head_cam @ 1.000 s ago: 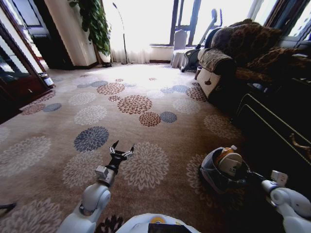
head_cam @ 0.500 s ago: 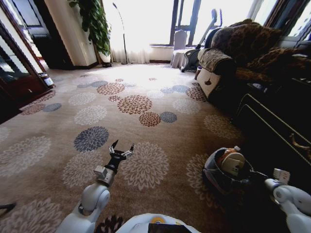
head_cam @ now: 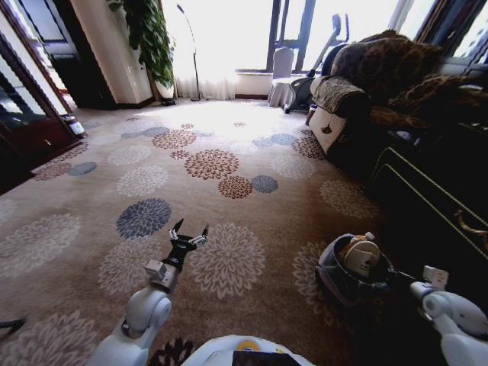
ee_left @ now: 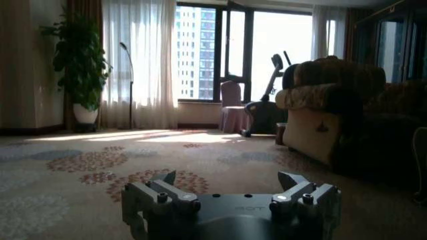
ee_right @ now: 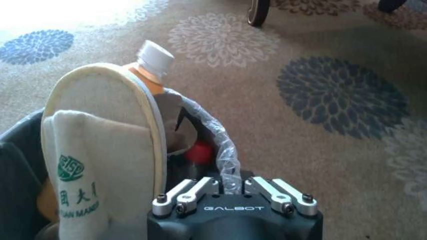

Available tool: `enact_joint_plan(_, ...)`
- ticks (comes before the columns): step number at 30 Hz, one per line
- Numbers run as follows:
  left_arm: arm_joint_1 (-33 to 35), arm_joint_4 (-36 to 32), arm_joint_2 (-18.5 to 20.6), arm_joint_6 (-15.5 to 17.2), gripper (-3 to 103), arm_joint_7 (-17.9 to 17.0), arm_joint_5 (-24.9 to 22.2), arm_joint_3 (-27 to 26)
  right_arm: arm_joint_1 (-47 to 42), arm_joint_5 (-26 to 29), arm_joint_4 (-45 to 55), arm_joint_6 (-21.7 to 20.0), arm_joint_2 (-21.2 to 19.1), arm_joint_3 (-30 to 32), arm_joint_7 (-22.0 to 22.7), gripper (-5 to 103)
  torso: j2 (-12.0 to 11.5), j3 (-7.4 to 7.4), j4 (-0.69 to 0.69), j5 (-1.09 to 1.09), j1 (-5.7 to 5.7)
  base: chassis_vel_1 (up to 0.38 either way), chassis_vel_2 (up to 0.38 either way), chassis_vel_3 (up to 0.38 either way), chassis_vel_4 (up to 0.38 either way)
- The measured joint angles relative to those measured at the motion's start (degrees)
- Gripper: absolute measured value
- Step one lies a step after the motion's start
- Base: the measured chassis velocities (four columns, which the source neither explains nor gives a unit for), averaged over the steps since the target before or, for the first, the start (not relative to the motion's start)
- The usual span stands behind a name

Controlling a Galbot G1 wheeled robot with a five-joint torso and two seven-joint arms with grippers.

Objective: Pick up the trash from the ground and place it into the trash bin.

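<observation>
Beige slipper (head_cam: 361,255) sits in the trash bin (head_cam: 335,280) in the head view, on the carpet (head_cam: 229,191) at the robot's right front, bottle (head_cam: 369,237) tip poking up beside it. Left gripper (head_cam: 189,235) hangs low over the carpet ahead of the left arm, fingers spread, holding nothing. Right arm (head_cam: 450,313) is bent just beside the bin.

Left wrist view: left gripper (ee_left: 230,186) fingers wide apart, empty, open floor and sofa (ee_left: 333,115) beyond, no litter near it.

Right wrist view: right gripper (ee_right: 230,187) is starting to open on the bin's plastic liner (ee_right: 213,132) at the rim, so it looks to be letting go of the bin edge. Slipper (ee_right: 103,150) stands upright inside, white-capped bottle (ee_right: 152,60) behind it, a red bit (ee_right: 198,150) lower down.

Judgement: the trash seems already binned; this step looks like releasing the bin. Next move calls for a level grip so the tall slipper doesn't tip out.
</observation>
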Motion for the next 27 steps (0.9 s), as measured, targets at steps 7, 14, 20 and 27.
enact_joint_plan(7, -0.1, -0.2, 0.0, -0.1, 100, 0.3, -0.4, -0.3, -0.6, 0.4, 0.9, 0.2, -0.2, 0.3, 0.0, 41, 0.0, 0.00, 0.01, 0.04, 0.00, 0.000, 0.000, 0.000, 0.000)
enact_joint_plan(14, -0.3, -0.3, 0.1, -0.2, 100, 0.8, -0.6, -0.2, -3.2, 1.2, 3.7, 2.5, -0.8, 2.2, 0.0, 69, 0.0, 0.00, 0.02, 0.04, 0.00, 0.000, 0.000, 0.000, 0.000)
enact_joint_plan(20, -0.3, -0.3, 0.2, -0.2, 100, 1.0, -0.7, -0.3, -6.1, 0.7, 6.5, 5.6, -1.5, 5.4, 0.0, 89, 0.0, 0.00, 0.00, 0.04, 0.00, 0.000, 0.000, 0.000, 0.000)
enact_joint_plan(27, -0.1, 0.1, 0.1, -0.2, 100, 1.0, -0.4, -0.1, -7.5, -2.3, 8.7, 11.7, -0.3, 6.9, 0.0, 99, 0.0, 0.01, 0.00, 0.06, 0.00, 0.000, 0.000, 0.000, 0.000)
